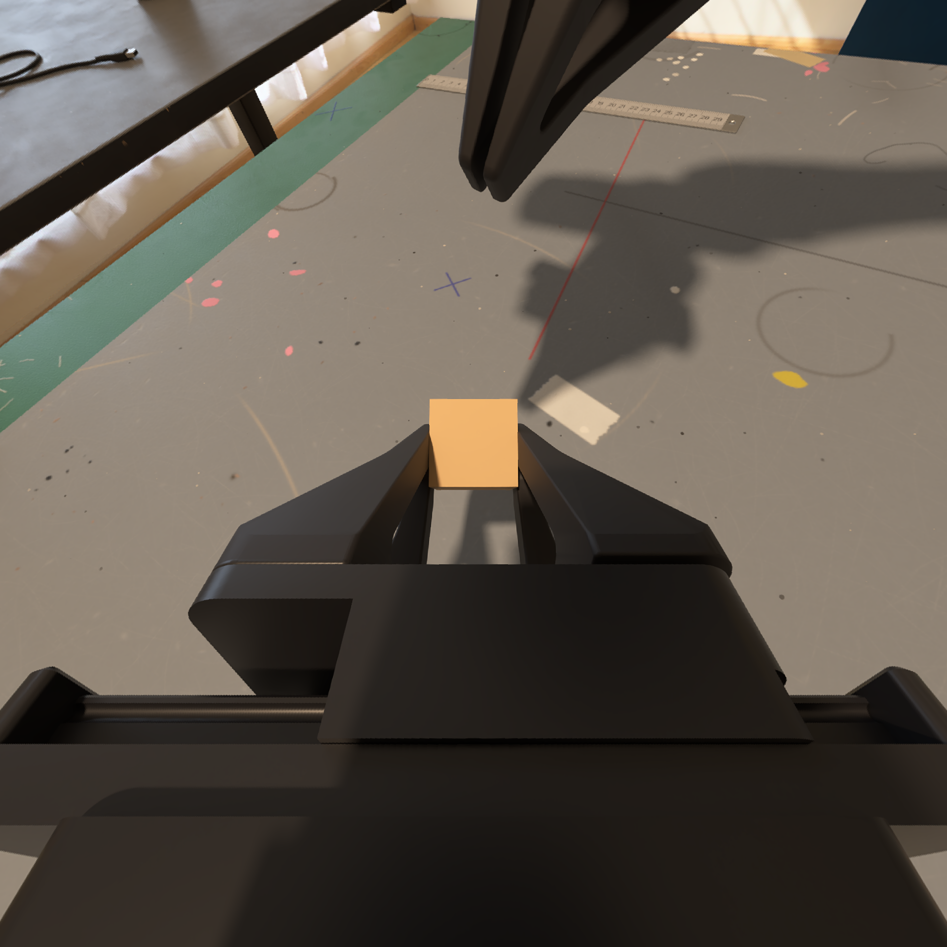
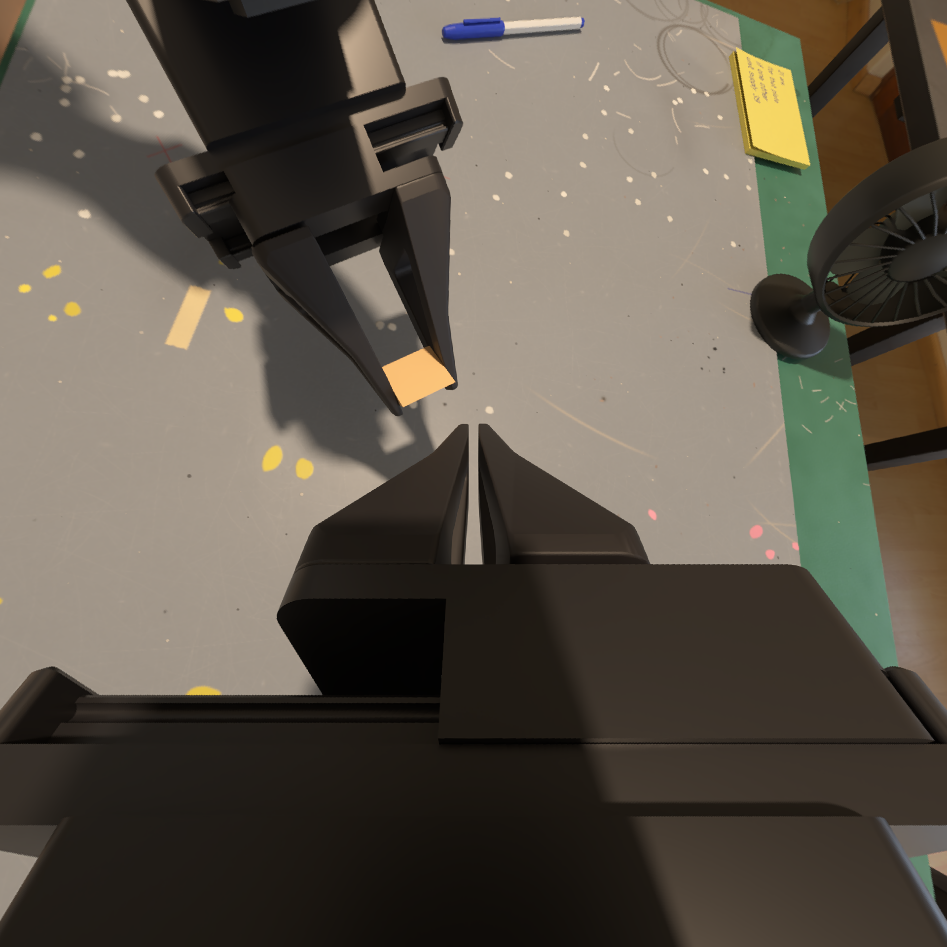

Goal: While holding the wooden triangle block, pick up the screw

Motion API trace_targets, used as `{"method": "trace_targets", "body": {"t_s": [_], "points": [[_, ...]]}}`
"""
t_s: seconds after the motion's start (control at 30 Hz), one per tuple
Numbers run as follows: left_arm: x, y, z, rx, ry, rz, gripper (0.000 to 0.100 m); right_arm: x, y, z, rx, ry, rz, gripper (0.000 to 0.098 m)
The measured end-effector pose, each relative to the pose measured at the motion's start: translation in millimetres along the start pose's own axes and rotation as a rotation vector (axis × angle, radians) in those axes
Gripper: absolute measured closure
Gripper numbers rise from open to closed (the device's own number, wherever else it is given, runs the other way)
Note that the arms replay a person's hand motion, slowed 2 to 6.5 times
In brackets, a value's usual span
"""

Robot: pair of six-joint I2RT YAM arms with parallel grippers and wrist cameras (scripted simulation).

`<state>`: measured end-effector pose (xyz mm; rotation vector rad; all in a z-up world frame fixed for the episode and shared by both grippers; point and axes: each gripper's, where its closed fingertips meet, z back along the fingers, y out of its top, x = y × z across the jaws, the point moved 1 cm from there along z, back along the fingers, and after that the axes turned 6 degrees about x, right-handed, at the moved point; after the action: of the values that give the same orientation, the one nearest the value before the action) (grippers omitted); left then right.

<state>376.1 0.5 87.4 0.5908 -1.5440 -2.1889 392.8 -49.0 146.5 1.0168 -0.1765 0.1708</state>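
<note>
My left gripper [image 1: 473, 430] is shut on the wooden triangle block [image 1: 473, 443], a light orange piece whose square face points at the camera, and holds it above the grey table [image 1: 256, 461]. The right wrist view shows the same gripper [image 2: 425, 397] with the block [image 2: 417, 376] between its fingertips. My right gripper [image 2: 473, 425] is shut, with only a thin slit between the fingers, just in front of the block. It hangs above the table in the left wrist view [image 1: 484, 187]. No screw shows in either view.
A metal ruler [image 1: 666, 110] lies at the far end. A blue and white marker [image 2: 512, 26], a yellow pad of sticky notes [image 2: 771, 110] and a black desk fan [image 2: 881, 256] stand near the green border. A black side table [image 1: 153, 77] carries a cable.
</note>
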Motion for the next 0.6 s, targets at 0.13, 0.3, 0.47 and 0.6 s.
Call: {"method": "trace_targets", "body": {"t_s": [0.13,0.3,0.47,0.6], "points": [[0.5,-1.7,0.1,-0.008,-0.002,0.003,0.075,-0.4,-2.2,-0.5,-0.020,-0.016,0.019,0.0945],[0.5,-2.0,0.0,-0.011,-0.003,0.005,0.075,-0.8,-1.1,-1.3,-0.020,-0.026,0.033,0.0942],[0.8,-2.0,-0.4,-0.013,-0.006,0.010,0.075,-1.3,-1.6,-1.3,-0.019,-0.035,0.044,0.0939],[1.0,-2.9,-0.9,-0.019,-0.008,0.014,0.075,-2.3,-2.1,-1.6,-0.022,-0.043,0.055,0.0938]]}}
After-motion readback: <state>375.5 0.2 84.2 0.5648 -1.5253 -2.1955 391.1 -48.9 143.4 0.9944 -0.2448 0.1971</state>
